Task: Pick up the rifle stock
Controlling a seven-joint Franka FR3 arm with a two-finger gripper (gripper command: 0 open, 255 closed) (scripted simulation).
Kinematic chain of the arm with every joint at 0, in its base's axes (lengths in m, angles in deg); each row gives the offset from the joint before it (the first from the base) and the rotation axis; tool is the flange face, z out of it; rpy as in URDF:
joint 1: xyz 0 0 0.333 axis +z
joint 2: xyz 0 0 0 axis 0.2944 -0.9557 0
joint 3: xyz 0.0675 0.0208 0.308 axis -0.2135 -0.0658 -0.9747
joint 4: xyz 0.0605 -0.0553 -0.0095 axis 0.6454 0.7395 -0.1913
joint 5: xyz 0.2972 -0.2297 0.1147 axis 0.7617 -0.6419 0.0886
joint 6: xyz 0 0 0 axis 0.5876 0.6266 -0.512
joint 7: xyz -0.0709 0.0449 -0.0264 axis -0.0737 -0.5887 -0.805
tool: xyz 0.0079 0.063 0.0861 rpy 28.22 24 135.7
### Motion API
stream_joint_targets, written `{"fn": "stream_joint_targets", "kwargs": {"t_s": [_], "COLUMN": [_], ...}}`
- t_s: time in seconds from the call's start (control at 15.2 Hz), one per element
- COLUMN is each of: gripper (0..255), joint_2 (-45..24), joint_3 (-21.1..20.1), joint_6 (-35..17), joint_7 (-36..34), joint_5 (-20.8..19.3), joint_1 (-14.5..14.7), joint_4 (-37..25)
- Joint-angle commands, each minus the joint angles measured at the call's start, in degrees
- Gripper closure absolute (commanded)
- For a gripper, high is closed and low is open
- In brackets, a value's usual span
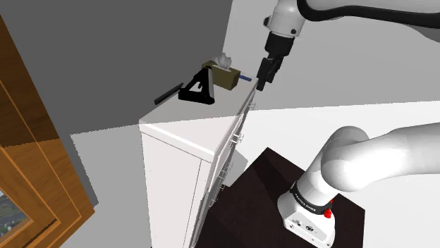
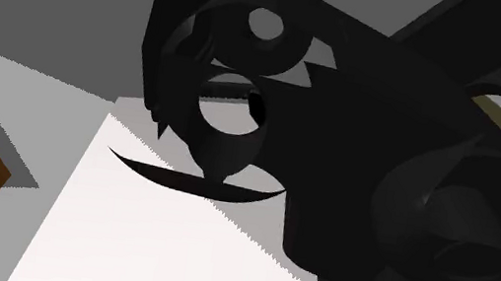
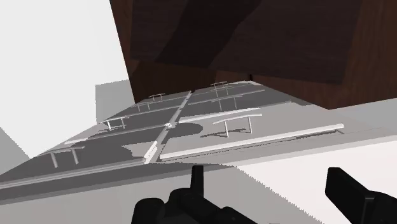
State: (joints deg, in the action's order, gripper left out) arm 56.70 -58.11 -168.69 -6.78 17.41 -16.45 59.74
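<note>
Rifle stock: black, open triangular frame on top of the white cabinet; broad edge down, apex up; that footing should keep it steady and leaves the narrow upper limbs free to be pinched. A brownish tissue box sits just beside it toward the shoulder view's right, a black rod toward its left; whether either touches the stock, cannot tell.

Gripper hangs over the cabinet's front edge, apart from the stock and right of the box; hence the wrist view looks down the drawer fronts and their bar handles toward the dark stand. Hand spread; the 2 fingers stand apart with nothing between them.

Judged: approach unfinished; the hand would need to cross over the box and come down on the apex.

Writing: pale lettering on a dark band at the arm's base; too small to read; no label legible on stock or box.
</note>
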Motion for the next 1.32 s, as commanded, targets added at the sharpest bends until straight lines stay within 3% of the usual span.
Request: {"fn": "stream_joint_targets", "kwargs": {"t_s": [0.0, 0.66, 1.25], "gripper": [0, 0, 0], "joint_2": [0.0, -21.2, -40.8], "joint_3": [0.0, -4.7, -8.5], "joint_6": [0.0, -12.4, -17.6], "joint_7": [0.0, -2.3, -5.5], "joint_5": [0.0, -2.4, -8.0], "joint_1": [0.0, 1.7, 2.8], "joint_4": [0.0, -9.4, -23.7]}}
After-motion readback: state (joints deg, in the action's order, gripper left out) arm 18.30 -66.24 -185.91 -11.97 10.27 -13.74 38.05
